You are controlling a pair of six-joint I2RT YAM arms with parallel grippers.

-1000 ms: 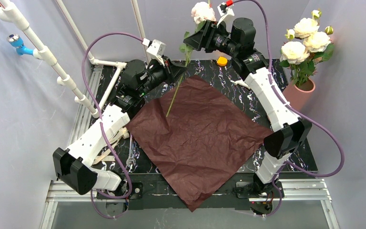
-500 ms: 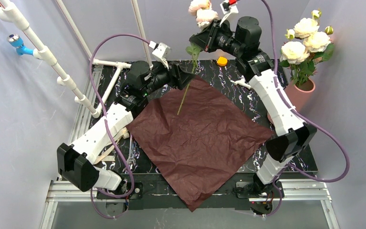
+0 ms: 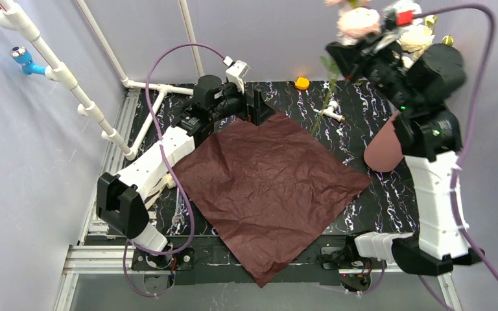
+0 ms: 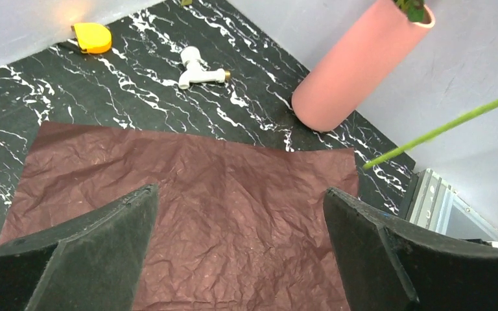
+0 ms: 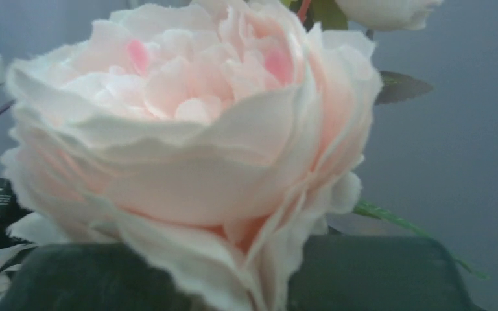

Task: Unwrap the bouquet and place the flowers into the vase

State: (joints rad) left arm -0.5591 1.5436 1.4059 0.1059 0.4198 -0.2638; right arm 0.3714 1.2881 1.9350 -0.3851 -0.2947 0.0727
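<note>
The bouquet's maroon wrapping paper (image 3: 269, 188) lies spread flat on the marbled table. My left gripper (image 3: 259, 111) hovers over its far corner, open and holding nothing (image 4: 240, 191). My right gripper (image 3: 348, 50) is raised high at the back right, shut on a pale pink rose (image 3: 358, 23) whose green stem (image 3: 321, 110) hangs down. That rose (image 5: 188, 149) fills the right wrist view. The salmon-pink vase (image 3: 382, 150) stands at the right, partly hidden by the right arm, with cream flowers (image 3: 418, 37) showing above it. In the left wrist view the vase (image 4: 356, 65) and the hanging stem (image 4: 441, 129) show.
A small orange object (image 3: 303, 83) and a white pipe fitting (image 3: 332, 115) lie on the table behind the paper. A white pipe frame (image 3: 71, 84) runs along the left side. Grey walls close in on the left, back and right.
The left gripper opened and let go of the stem. The right gripper shut on the rose and carried it up and to the right, over by the vase.
</note>
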